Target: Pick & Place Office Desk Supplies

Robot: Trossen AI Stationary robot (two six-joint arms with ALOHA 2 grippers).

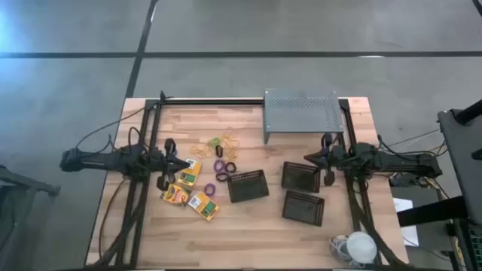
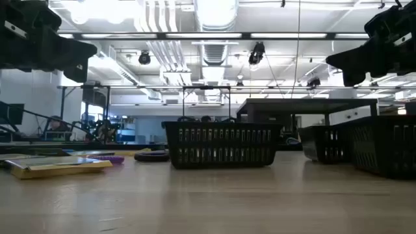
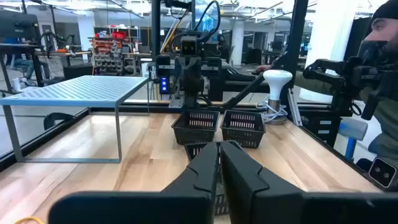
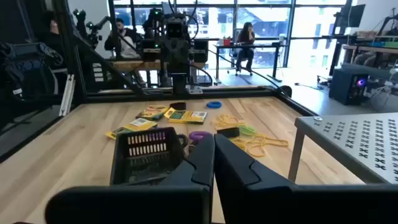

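Three yellow-and-green crayon boxes (image 1: 188, 175) (image 1: 175, 196) (image 1: 203, 205) lie flat at the table's left. Yellow rubber bands (image 1: 222, 143) and small purple and black rings (image 1: 221, 172) lie beside them. Three black mesh bins (image 1: 248, 185) (image 1: 301, 177) (image 1: 303, 208) stand at the middle and right. My left gripper (image 3: 219, 160) is shut and empty, raised above the crayon boxes (image 1: 183, 166). My right gripper (image 4: 213, 155) is shut and empty, raised by the right-hand bins (image 1: 310, 159). The right wrist view also shows a blue ring (image 4: 214, 104) and a green ring (image 4: 247, 130).
A grey perforated metal stand (image 1: 303, 113) stands at the far edge, right of centre. A white rounded object with a cord (image 1: 358, 247) lies at the near right corner. Dark frame rails (image 1: 151, 135) (image 1: 348, 128) run along both sides. People sit beyond the table (image 4: 245, 37).
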